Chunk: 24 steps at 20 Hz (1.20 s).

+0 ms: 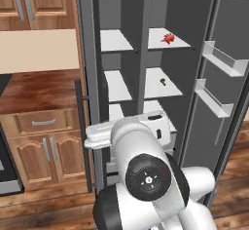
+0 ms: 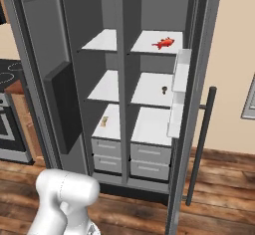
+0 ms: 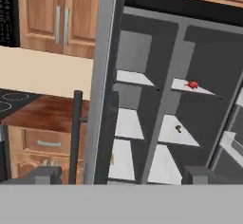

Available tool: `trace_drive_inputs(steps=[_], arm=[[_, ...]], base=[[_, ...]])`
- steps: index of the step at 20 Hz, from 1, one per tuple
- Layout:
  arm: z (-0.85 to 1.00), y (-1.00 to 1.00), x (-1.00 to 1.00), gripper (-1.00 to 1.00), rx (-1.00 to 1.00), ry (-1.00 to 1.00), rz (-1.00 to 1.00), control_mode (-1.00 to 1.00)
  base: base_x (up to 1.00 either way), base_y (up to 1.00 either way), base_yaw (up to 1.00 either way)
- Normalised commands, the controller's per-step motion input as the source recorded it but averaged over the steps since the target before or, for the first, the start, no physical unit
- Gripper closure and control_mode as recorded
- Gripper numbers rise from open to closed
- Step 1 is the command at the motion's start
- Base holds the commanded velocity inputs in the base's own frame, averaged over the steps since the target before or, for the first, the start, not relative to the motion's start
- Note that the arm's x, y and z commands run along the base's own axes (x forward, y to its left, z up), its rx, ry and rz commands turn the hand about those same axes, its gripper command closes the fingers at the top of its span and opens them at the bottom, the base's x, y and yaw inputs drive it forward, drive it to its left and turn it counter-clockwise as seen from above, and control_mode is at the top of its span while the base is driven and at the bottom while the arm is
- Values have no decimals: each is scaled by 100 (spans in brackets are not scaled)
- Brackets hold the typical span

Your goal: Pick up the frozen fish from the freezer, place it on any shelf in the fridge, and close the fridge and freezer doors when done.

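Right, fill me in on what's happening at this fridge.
Both doors of the side-by-side fridge stand open. The red fish lies on the top shelf of the right-hand compartment. The gripper is open, empty, back from the shelves. A small dark item sits one shelf lower.

Red-orange fish (image 2: 164, 43) on white shelf (image 2: 149, 40), dark grey fridge interior (image 2: 149, 10), brown wooden cabinets (image 1: 41, 146).

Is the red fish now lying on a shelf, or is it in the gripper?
On a shelf. The red fish lies on the top shelf of the right compartment, with nothing touching it.
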Motion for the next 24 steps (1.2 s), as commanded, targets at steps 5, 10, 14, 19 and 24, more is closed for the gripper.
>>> trace_drive_inputs(steps=[5, 10, 14, 19, 24], arm=[[-25, 100, 59, -100, 12, -17, -20, -100], [-30, 100, 72, -100, 6, -2, -32, -100], [-47, 62, 74, -100, 0, 1, -32, -100], [-21, 54, 72, -100, -1, 0, -29, -100], [-20, 42, 73, -100, 0, 0, -25, -100]], base=[[0, 0, 0], [0, 0, 0], [0, 0, 0], [0, 0, 0], [0, 0, 0]])
